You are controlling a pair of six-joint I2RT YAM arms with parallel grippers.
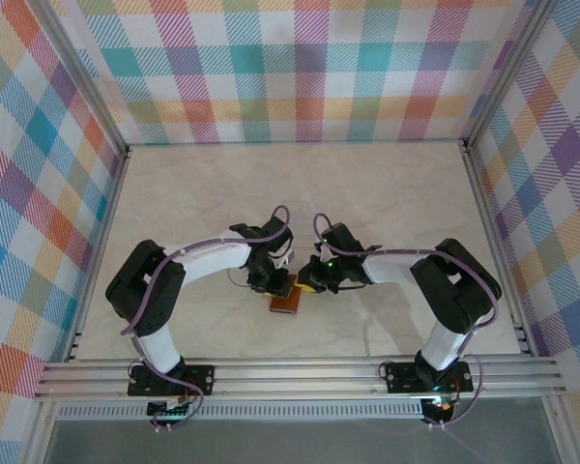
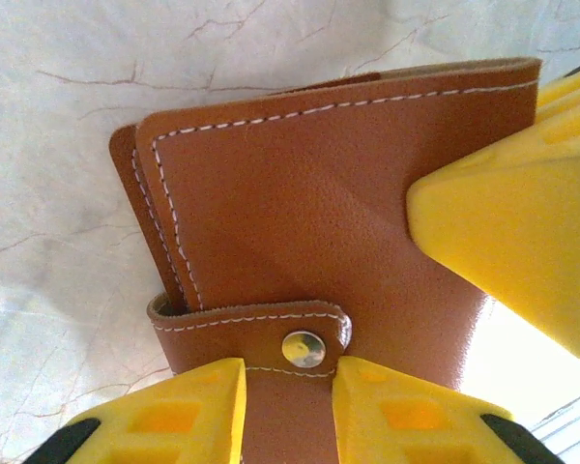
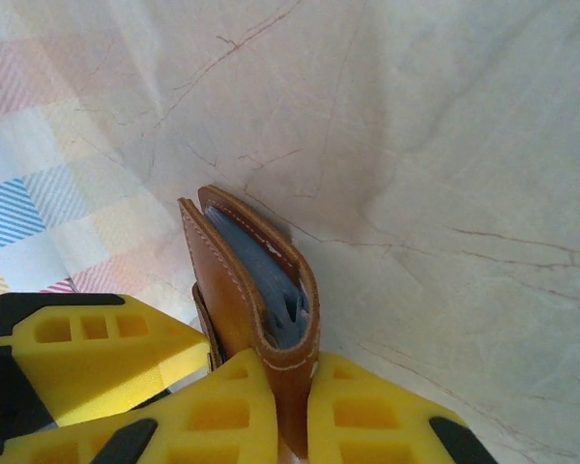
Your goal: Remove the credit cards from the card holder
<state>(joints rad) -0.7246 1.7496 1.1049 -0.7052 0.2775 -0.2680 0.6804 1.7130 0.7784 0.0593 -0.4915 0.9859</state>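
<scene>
1. Since both arms curl inward from their bases at the near edge, the card holder sits between the two wrists, toward the front of the table. Neither arm is nearer, because both are on it. I cannot tell whether it rests on the table or hangs clear.
2. On my left gripper the jaws are drawn narrow with a finger on either side of the snap tab. Leather fills the gap, but whether the tab's strap is pinched yet, and how firmly, I cannot tell.
3. My right gripper is all but closed, clamped across the holder's thickness at its near end.
4. The stud is not yet undone. The holder's long axis runs away from the left fingers, so I judge the pull must come back toward that wrist while the right anchors the body.
5. Farthest out, the holder's mouth points away from the right fingers, with the grey-blue pockets showing inside. I cannot make out the credit cards there.
</scene>
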